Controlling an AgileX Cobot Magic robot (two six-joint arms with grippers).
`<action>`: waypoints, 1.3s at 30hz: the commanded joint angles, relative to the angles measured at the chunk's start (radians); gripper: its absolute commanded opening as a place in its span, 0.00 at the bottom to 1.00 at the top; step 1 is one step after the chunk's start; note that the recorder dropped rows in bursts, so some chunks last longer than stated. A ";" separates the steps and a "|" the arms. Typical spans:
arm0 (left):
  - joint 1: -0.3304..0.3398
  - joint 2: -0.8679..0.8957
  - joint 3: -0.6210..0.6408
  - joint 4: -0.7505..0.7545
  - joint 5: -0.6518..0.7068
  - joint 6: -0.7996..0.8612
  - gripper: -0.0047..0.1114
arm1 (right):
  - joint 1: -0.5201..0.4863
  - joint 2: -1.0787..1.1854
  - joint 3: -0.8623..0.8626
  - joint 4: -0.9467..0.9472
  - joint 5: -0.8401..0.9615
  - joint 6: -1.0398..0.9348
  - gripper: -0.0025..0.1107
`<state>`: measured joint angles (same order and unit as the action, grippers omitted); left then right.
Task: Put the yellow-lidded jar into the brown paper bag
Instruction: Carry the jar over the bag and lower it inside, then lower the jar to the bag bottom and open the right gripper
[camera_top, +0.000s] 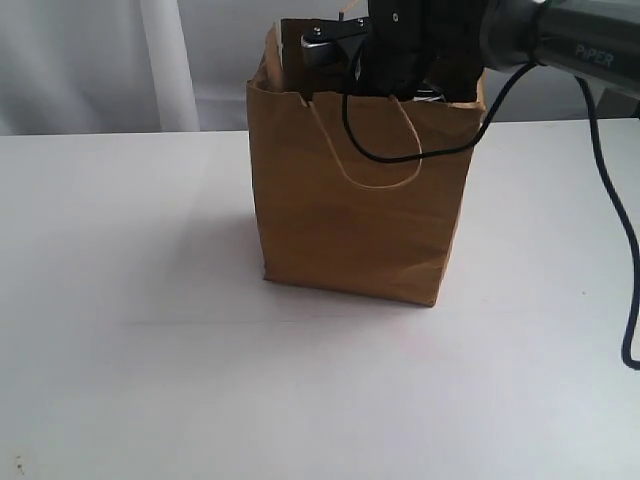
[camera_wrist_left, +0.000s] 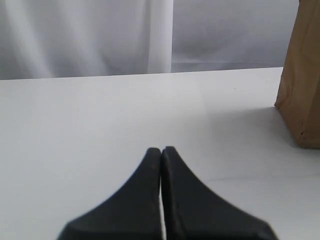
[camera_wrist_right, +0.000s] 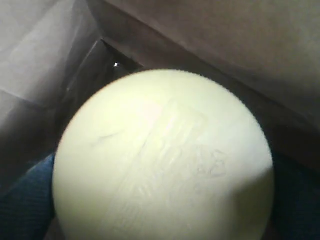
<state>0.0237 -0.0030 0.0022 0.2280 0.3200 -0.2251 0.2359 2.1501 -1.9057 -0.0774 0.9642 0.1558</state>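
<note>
White tabletop bears the brown paper bag; right pincer inside grips the yellow-lidded jar, left pincer closed

On the right arm, the smooth dark grey cylindrical forearm link has a dull sheen and carries pale grey "PiPER" lettering. At its wrist end sits a blocky black housing, fronted by a small silver-grey metal bracket with a round screw head. A thin black looping cable runs out from the housing, and a second black hanging cable trails beside the arm. The left gripper has two matte black wedge-shaped fingers, broad at the base and tapering to rounded tips, with a thin seam between them.
</note>
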 joint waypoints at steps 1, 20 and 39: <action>-0.003 0.003 -0.002 -0.004 -0.010 -0.004 0.05 | -0.005 0.023 0.002 0.005 0.013 -0.009 0.02; -0.003 0.003 -0.002 -0.004 -0.010 -0.004 0.05 | -0.005 0.056 0.000 0.005 -0.007 -0.009 0.14; -0.003 0.003 -0.002 -0.004 -0.010 -0.004 0.05 | -0.005 0.056 0.000 0.005 -0.016 -0.009 0.75</action>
<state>0.0237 -0.0030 0.0022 0.2280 0.3200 -0.2251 0.2359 2.1714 -1.9152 -0.0774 0.9237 0.1531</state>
